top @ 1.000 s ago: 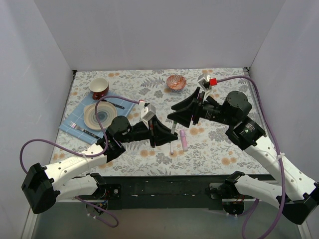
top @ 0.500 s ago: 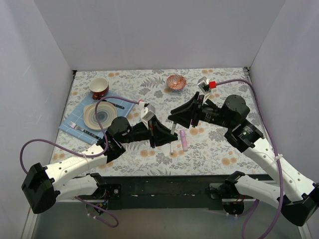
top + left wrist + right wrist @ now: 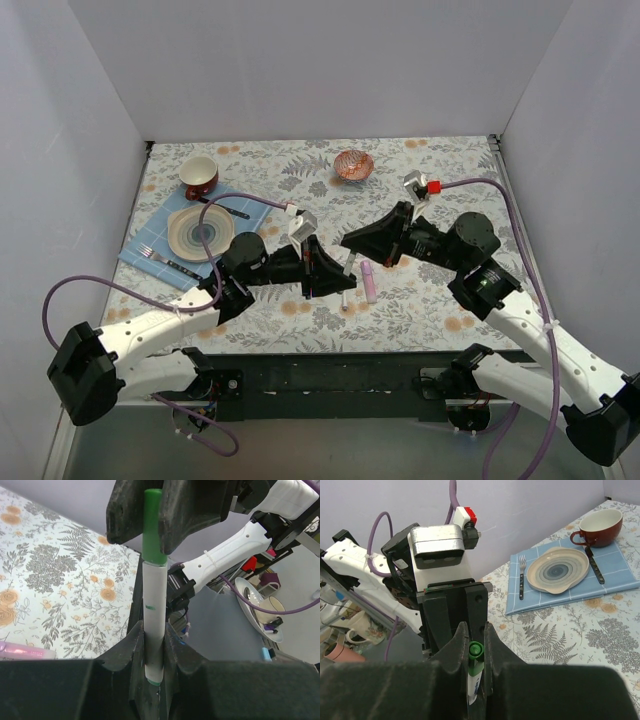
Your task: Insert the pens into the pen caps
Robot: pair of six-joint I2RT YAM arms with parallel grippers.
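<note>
Right gripper (image 3: 476, 645) has swung in toward the left one and gone from spread wide to pinched tight. It now clamps the green cap (image 3: 152, 525) between its two dark fingers. Left gripper (image 3: 154, 645) hasn't budged and keeps its narrow squeeze on the white-barrelled pen (image 3: 154, 605), low on the barrel. The pen is held up off the table (image 3: 440, 300), over the middle and a bit toward the near edge.

From the left wrist view the cap sits right on the pen's upper end, in line with the barrel. Can't tell how far it's pushed on, though.

Down on the table just below the grippers, the pink marker (image 3: 369, 283) lies flat with a second slim white pen (image 3: 344, 300) just beside it. Over by the far-left corner there's a plate (image 3: 200, 232) on a blue mat (image 3: 140, 255), and a red cup (image 3: 199, 176) at the mat's far end.
</note>
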